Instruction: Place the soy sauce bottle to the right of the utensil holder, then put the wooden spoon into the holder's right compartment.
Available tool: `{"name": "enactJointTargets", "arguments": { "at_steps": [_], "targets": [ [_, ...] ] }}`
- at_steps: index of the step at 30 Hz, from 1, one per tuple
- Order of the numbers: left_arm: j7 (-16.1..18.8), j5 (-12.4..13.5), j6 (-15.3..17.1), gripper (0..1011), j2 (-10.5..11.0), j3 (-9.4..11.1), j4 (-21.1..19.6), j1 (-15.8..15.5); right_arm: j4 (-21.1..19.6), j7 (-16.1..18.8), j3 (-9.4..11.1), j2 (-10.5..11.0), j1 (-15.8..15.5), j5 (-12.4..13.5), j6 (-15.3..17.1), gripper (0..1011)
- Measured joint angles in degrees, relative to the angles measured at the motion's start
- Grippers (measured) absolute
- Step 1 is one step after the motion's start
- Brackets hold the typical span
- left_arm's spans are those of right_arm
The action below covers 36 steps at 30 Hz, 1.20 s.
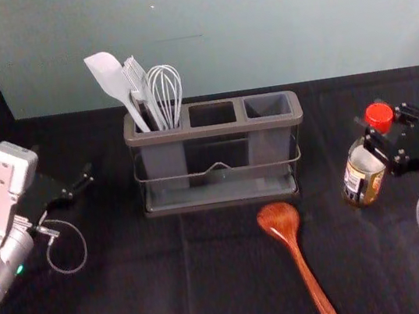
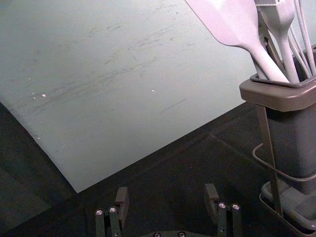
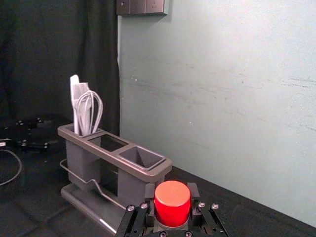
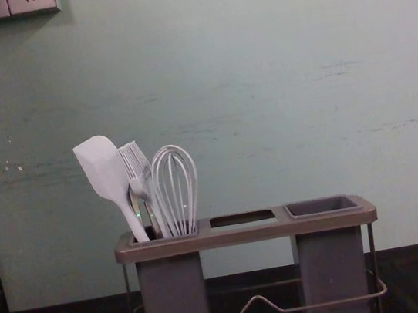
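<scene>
At the right, my right gripper is closed around the neck of the soy sauce bottle, just under its red cap. In the right wrist view the right gripper has a fingertip against each side of the bottle's red cap. The utensil holder stands left of the bottle, with a gap between; its middle and right compartments are empty. The wooden spoon lies in front of the holder, bowl toward it. My left gripper idles left of the holder; in its wrist view the left gripper is open and empty.
A white spatula, a brush and a whisk stand in the holder's left compartment. A pale wall rises behind the dark-covered table.
</scene>
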Motion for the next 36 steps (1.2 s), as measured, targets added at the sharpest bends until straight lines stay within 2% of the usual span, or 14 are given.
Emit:
{"name": "enactJointTargets", "arguments": {
  "at_steps": [9, 11, 23, 28, 36],
  "targets": [
    [0.0, 0.0, 0.0, 1005, 0.0, 0.0, 0.0, 0.0, 5.2, 0.4, -2.6, -1.6, 5.5, -0.4, 0.0, 392],
    [0.0, 0.0, 0.0, 1005, 0.0, 0.0, 0.0, 0.0, 5.6, 0.4, -2.8, -1.8, 5.9, -0.6, 0.1, 392],
    [0.0, 0.0, 0.0, 1005, 0.0, 0.0, 0.0, 0.0, 13.5, 0.8, -6.2, -4.1, 13.7, -1.9, 0.9, 392],
    [0.0, 0.0, 0.0, 1005, 0.0, 0.0, 0.0, 0.0, 16.2, 0.9, -7.4, -5.3, 16.1, -2.1, 0.7, 392],
    [0.0, 0.0, 0.0, 1005, 0.0, 0.0, 0.0, 0.0, 18.9, 1.2, -8.3, -6.7, 18.2, -2.0, 0.1, 392]
  ]
}}
